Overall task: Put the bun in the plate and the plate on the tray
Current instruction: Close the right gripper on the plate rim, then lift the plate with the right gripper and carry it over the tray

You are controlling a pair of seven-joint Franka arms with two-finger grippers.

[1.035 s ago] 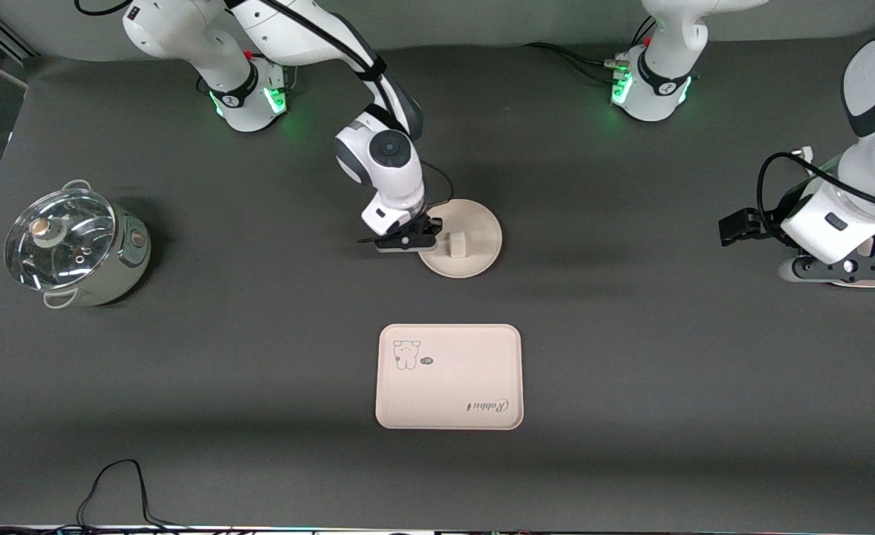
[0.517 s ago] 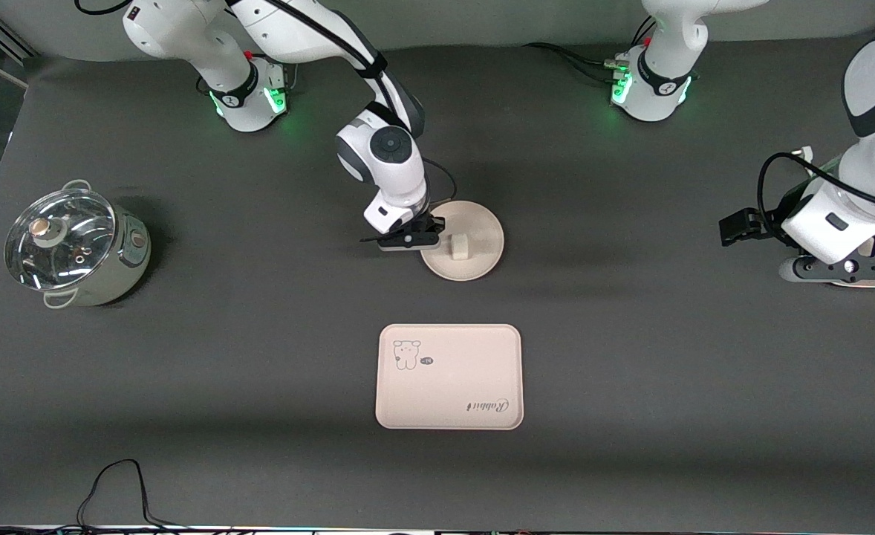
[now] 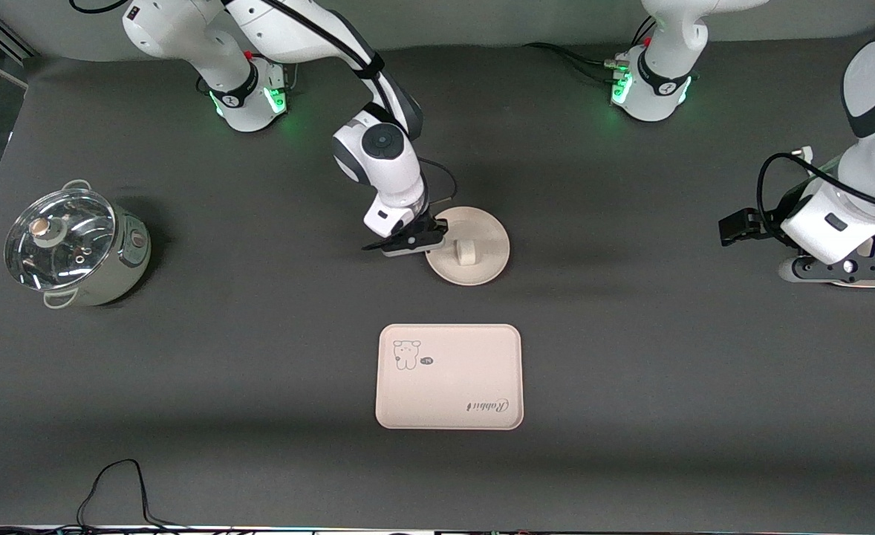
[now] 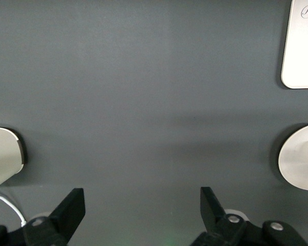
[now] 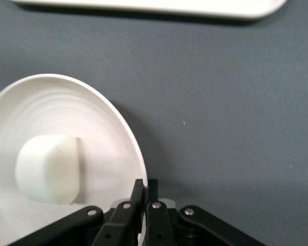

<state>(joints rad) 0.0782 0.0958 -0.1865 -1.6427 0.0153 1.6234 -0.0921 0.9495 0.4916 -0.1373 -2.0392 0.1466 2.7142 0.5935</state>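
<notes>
While the right gripper (image 3: 424, 239) pinches the plate (image 3: 482, 256) rim, bun (image 3: 464, 253) aboard, lift level toward the near tray (image 3: 449, 376); left gripper (image 4: 141, 205) waits open

I see a matt, cloth-like dark desk (image 3: 630, 371), a smooth matt plate (image 3: 486, 261) and tray (image 3: 449, 386), a soft-looking bun (image 5: 49, 169), and a glossy glass-lidded metal pot (image 3: 73, 249).
</notes>
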